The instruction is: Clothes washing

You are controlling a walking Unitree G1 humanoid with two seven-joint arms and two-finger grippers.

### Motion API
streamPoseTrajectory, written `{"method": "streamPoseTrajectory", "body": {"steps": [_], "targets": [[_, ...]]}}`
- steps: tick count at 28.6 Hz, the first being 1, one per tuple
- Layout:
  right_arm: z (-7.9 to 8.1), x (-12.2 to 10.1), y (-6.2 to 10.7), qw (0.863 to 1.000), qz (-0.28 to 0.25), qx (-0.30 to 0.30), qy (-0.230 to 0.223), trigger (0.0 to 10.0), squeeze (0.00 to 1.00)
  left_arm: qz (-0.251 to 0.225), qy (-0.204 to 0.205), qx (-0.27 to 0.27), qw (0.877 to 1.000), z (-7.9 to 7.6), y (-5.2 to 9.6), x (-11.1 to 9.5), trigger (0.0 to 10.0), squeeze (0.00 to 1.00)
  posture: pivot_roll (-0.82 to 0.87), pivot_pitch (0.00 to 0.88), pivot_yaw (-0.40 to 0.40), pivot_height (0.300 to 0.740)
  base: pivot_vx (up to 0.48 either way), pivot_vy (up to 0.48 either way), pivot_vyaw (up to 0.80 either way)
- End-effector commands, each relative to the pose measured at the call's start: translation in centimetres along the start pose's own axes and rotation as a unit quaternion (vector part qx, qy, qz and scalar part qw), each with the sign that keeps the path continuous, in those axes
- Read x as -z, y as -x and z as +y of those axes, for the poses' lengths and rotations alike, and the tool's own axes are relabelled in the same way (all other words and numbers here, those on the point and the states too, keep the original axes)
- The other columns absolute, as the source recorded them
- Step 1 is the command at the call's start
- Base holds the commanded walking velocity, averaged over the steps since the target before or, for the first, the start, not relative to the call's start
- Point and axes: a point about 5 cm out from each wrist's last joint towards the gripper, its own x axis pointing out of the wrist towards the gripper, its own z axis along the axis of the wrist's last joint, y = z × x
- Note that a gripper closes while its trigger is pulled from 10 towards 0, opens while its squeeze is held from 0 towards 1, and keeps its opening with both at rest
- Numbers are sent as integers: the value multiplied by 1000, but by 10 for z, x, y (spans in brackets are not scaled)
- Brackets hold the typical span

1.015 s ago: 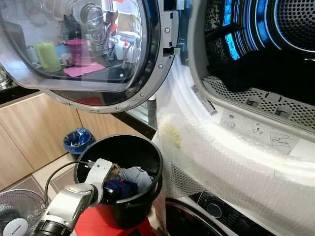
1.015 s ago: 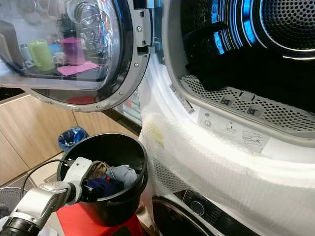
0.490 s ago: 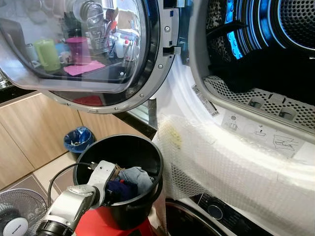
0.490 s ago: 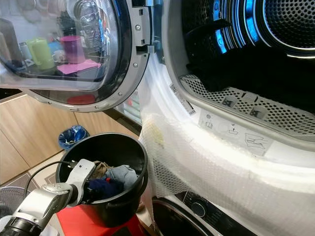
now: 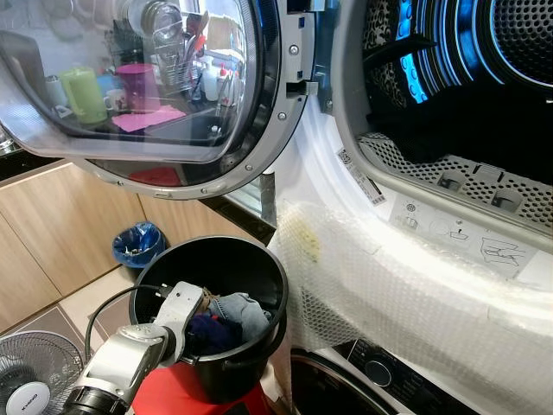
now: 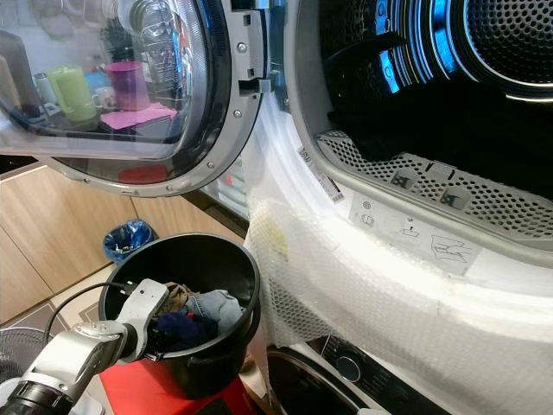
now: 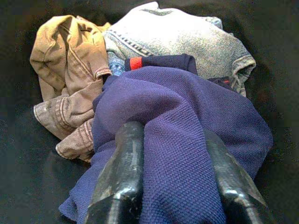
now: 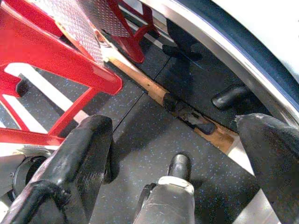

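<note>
In the black bucket [image 5: 251, 268], navy garment [image 7: 187, 140] pinched between left pincer [image 7: 173, 186] fingers [image 7: 119, 177]

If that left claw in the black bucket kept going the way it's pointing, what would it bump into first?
Nothing new: the left claw already has navy cloth bunched between its fingers. Beyond lie the denim piece and probably the bucket wall.

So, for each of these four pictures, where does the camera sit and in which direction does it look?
Left eye view: on the head, looking forward and down at the open dryer door, the drum and the black bucket; the left arm reaches into the bucket.
Right eye view: same head, same scene from slightly beside it.
Left wrist view: on the left wrist, looking along the left gripper, whose fingers clamp the navy garment beside the tan garment and denim.
Right wrist view: on the right wrist, looking down past the open right gripper at the dark floor and red stool.
Shared: bucket and clothes.
</note>
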Motion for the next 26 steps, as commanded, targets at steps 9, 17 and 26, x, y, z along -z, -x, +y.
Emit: {"method": "streamPoseTrajectory", "body": {"steps": [9,17,26], "targets": [[1,-3,-1,1000,2,-3,0,10000,0,-94,-10,49,994,-2,30,-54,0,0,181,4,5,740,0,0,0],[4,-3,-2,1000,0,-8,-2,10000,0,-174,-148,294,928,-67,70,-105,0,0,189,0,8,740,0,0,0],[10,-3,-2,1000,-5,-15,-2,10000,0,-193,-299,514,781,-157,92,-116,0,0,144,0,30,740,0,0,0]]}}
